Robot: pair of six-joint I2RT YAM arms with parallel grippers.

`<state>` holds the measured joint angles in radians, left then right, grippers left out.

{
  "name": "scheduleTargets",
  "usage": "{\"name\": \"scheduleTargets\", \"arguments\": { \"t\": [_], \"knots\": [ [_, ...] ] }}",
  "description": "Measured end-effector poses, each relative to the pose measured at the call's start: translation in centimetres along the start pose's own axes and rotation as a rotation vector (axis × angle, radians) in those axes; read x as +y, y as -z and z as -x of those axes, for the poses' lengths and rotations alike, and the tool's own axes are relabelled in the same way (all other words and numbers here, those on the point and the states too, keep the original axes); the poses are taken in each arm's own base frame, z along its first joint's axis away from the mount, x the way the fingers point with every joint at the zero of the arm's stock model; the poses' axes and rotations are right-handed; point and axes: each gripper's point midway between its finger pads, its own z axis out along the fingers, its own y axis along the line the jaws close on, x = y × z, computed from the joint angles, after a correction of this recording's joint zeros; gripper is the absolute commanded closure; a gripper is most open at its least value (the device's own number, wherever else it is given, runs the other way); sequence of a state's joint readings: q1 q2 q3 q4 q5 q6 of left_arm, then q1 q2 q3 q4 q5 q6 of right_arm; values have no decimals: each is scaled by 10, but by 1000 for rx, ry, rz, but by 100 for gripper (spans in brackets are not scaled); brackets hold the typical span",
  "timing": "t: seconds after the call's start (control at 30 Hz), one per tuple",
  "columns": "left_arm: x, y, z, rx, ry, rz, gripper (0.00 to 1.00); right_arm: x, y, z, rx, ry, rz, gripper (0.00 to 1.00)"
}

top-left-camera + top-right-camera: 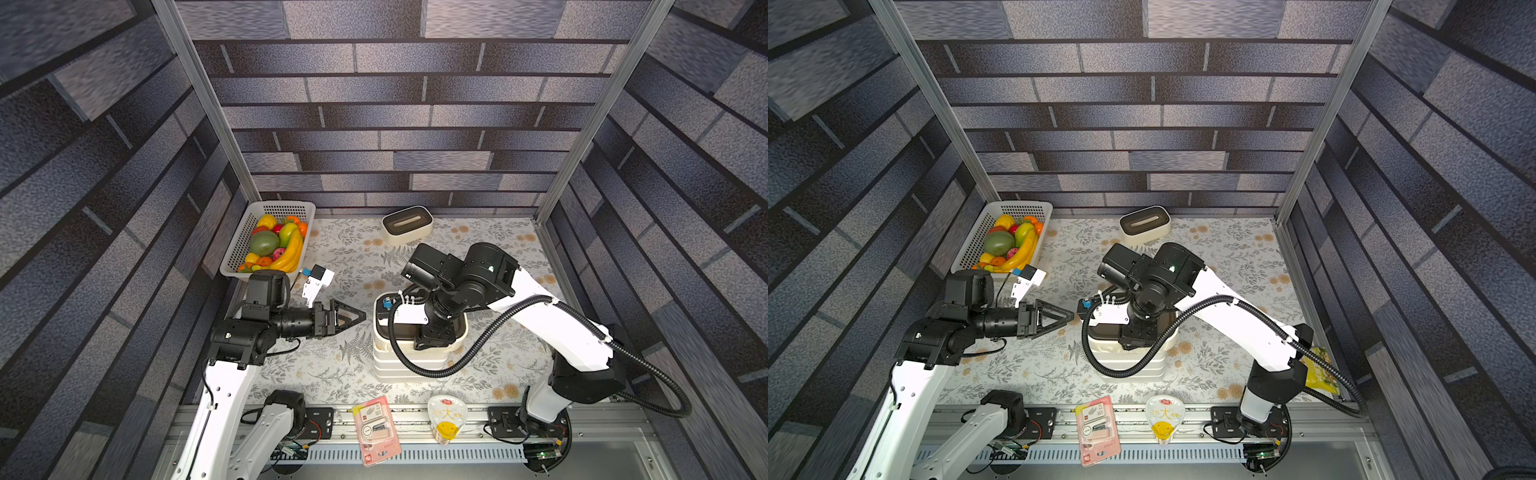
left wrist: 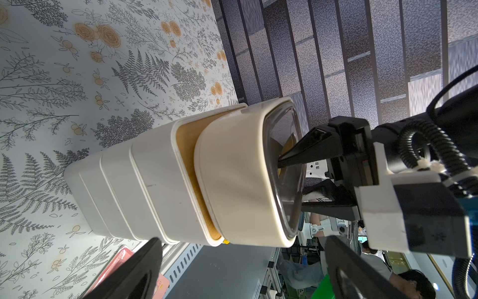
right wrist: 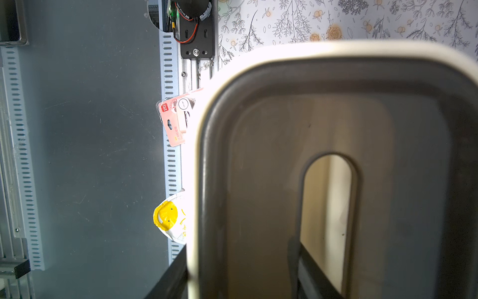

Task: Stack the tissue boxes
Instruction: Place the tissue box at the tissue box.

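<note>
Right end effector (image 2: 292, 182) is clamped on the lid rim of the top tissue box (image 2: 232, 181), directly beneath it on the stack (image 1: 409, 365) mid-desk (image 1: 332, 374), left end effector (image 1: 357, 316) gapes empty just beside, and 1 dark-lidded box (image 1: 407, 224) lies crosswise at the far edge.

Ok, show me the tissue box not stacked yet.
The cream rounded box with dark slotted lid, alone by the back wall; the others form the central stack.
</note>
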<state>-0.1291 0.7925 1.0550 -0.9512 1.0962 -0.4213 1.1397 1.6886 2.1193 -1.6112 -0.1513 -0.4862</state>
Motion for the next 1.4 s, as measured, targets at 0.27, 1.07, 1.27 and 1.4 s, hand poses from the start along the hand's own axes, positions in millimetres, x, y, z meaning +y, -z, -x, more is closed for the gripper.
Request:
{"name": "scheduleTargets", "arguments": {
  "t": [0.27, 1.07, 1.27, 1.4],
  "knots": [
    [-1, 1, -1, -3, -6, -1, 0, -1, -1, 1, 0, 0, 1, 51],
    [-1, 1, -1, -1, -25, -1, 0, -2, -3, 9, -6, -7, 8, 50],
    [-1, 1, -3, 3, -22, 0, 0, -2, -4, 9, -5, -13, 12, 48],
    [-1, 1, -3, 6, -21, -2, 0, -2, -4, 9, -6, -12, 12, 45]
  ]
}}
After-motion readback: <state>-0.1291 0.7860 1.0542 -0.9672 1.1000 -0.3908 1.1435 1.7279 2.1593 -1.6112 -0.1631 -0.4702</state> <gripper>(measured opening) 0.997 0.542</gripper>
